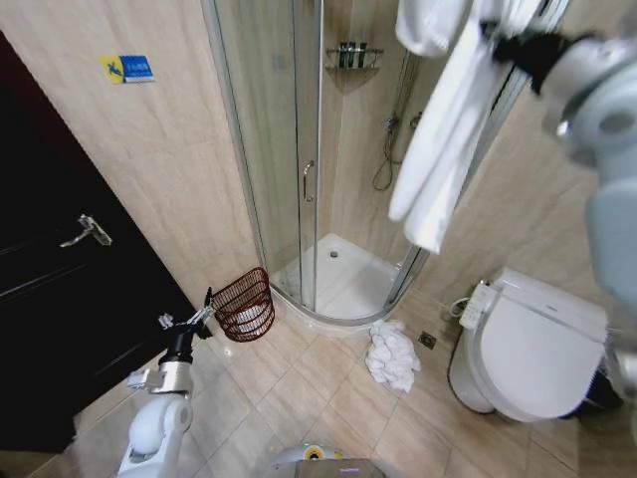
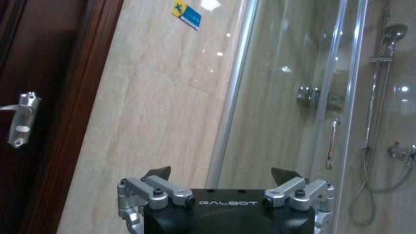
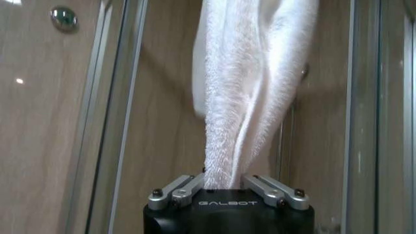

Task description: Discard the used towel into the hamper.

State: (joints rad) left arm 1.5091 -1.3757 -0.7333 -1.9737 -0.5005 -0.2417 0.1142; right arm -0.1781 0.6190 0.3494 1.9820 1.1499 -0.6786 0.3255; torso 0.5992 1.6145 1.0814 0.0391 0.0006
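Right end effector [image 3: 227, 187] raised high at upper right, jaws clamped on white towel [image 1: 438, 149]; towel hangs long below it, before shower glass. Hamper [image 1: 245, 304] on floor by shower base, far below and left of towel. Left end effector [image 2: 221, 174] low near hamper, jaws apart, holding nothing. Towel top cut off by frame edge.

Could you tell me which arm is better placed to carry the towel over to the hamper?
The right: its pincer is shut on the hanging white towel. The left pincer is open and empty beside the hamper.
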